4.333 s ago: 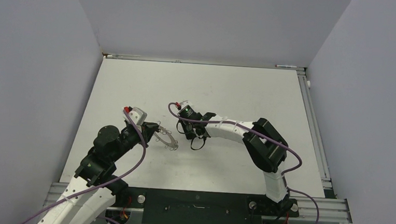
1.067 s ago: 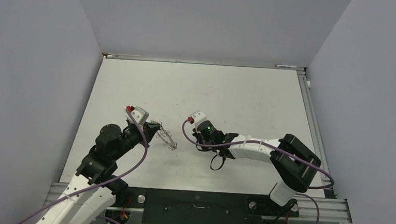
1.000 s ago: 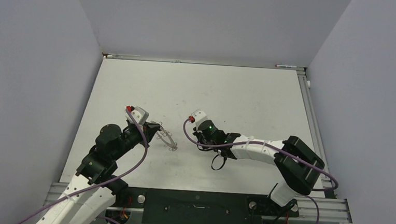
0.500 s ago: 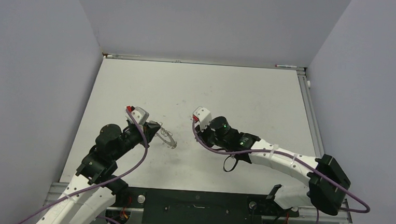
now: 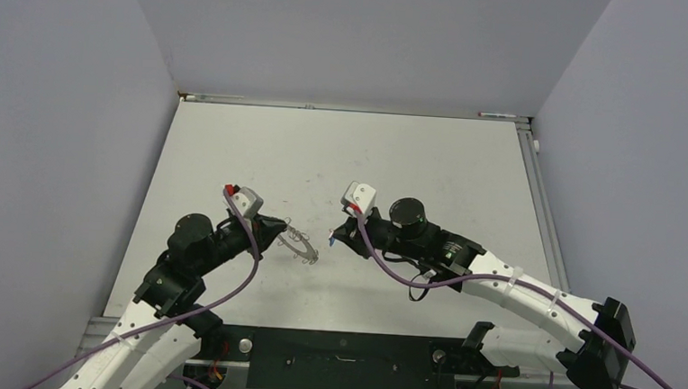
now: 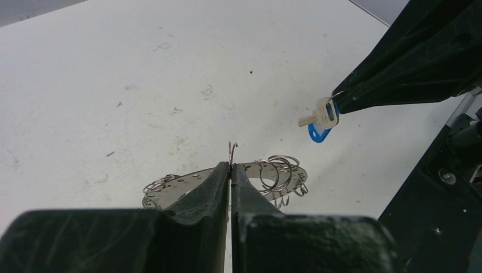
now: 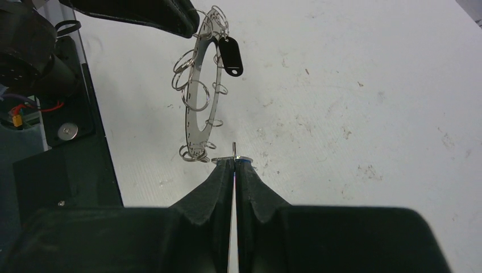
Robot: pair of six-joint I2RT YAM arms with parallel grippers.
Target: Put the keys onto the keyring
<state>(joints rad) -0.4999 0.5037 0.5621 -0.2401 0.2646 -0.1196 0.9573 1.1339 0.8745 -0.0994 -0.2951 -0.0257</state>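
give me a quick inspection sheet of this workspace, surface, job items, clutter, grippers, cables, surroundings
surface: white table, scuffed with dark specks
job's things: flat grey metal keyring with wire loops, held tilted by one edge; black plastic tag hangs from one of its loops; blue-headed silver key held in the air, apart from the ring
clutter: nothing seen
grippers: left gripper shut on the keyring; right gripper shut on the blue-headed key
cables: purple cables run along both arms, clear of the ring
surroundings: plain grey walls on three sides; metal rail along the table's right edge
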